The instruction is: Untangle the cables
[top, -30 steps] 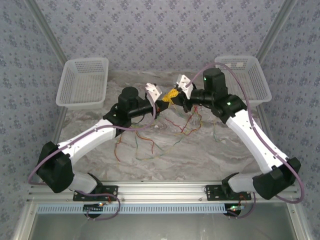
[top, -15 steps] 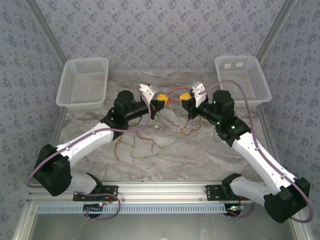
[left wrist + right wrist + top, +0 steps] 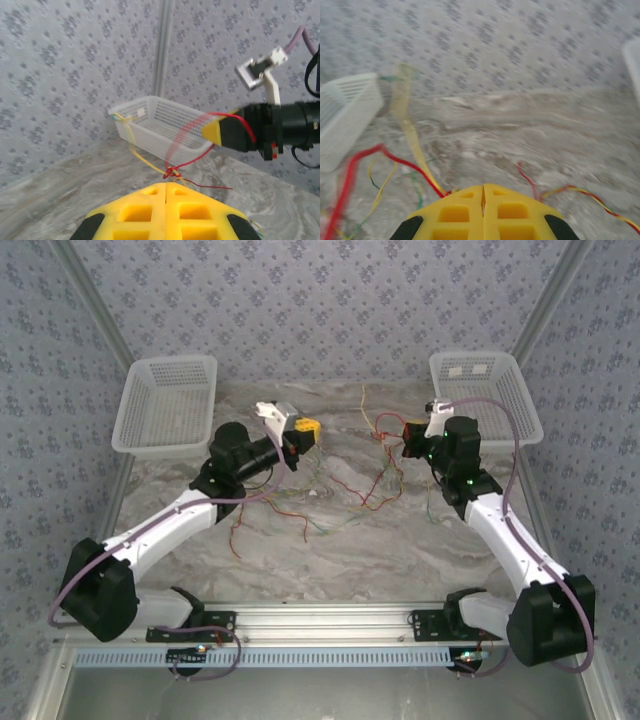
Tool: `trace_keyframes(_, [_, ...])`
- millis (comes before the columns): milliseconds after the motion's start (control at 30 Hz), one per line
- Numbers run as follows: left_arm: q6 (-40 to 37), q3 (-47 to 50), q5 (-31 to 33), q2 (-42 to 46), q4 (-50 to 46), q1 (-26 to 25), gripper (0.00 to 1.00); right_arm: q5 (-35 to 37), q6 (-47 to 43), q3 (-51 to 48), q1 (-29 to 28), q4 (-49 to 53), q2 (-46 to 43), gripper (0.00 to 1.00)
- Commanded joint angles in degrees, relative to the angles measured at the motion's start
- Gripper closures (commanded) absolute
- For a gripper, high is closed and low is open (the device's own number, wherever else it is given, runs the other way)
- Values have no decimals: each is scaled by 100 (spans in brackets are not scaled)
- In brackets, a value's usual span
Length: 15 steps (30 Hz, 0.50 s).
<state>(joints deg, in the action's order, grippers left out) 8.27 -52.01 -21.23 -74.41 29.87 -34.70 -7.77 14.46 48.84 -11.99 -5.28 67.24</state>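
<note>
The cables (image 3: 372, 485) are thin red, yellow and green wires, partly strewn on the marble table (image 3: 400, 550) and partly lifted. My left gripper (image 3: 308, 428) is shut above the table's left centre. In its wrist view a red-yellow knot (image 3: 172, 172) sits just beyond the shut tips (image 3: 166, 184), and a yellow strand runs down to them. A red wire leads from the knot to my right gripper (image 3: 216, 131). My right gripper (image 3: 407, 432) is shut, and red and yellow strands (image 3: 415, 167) come out beside its tips (image 3: 482, 186). A yellow strand (image 3: 362, 395) sticks up near it.
A white mesh basket (image 3: 165, 405) stands at the back left and another (image 3: 487, 395) at the back right, close behind the right gripper. Patterned walls close the back and sides. Loose wire ends (image 3: 238, 530) lie in front of the left arm.
The grippers were together at the tangle a second ago. They have pulled apart, left one leftward and right one rightward, the wires now slack by the right one; a yellow strand has flicked up.
</note>
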Motion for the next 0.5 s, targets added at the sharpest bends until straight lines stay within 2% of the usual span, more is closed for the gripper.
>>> trace_keyframes(0, [0,-25,260,246,145,19,100,151,470,-29,125,-17,-23,100])
trace_keyframes(167, [-234,-208,61,145,-303,92,100,-341,535,-37,180,-70,-223,100])
trace_keyframes(233, [-355,-214,-13,65,-227,46,73,-596,566,54,176,20,-277,100])
trace_keyframes(300, [-555,-218,-346,-21,-96,3,63,-736,673,205,153,217,-316,100])
trace_keyframes(333, [-691,-260,-382,-65,-104,-63,52,-868,747,269,140,262,-341,100])
trace_keyframes(400, [-985,-410,-525,-213,-197,-194,46,-1051,900,385,63,352,-386,100])
trace_keyframes(467, [-1139,-655,-583,-411,-338,-305,27,-1138,1056,541,-93,487,-405,100])
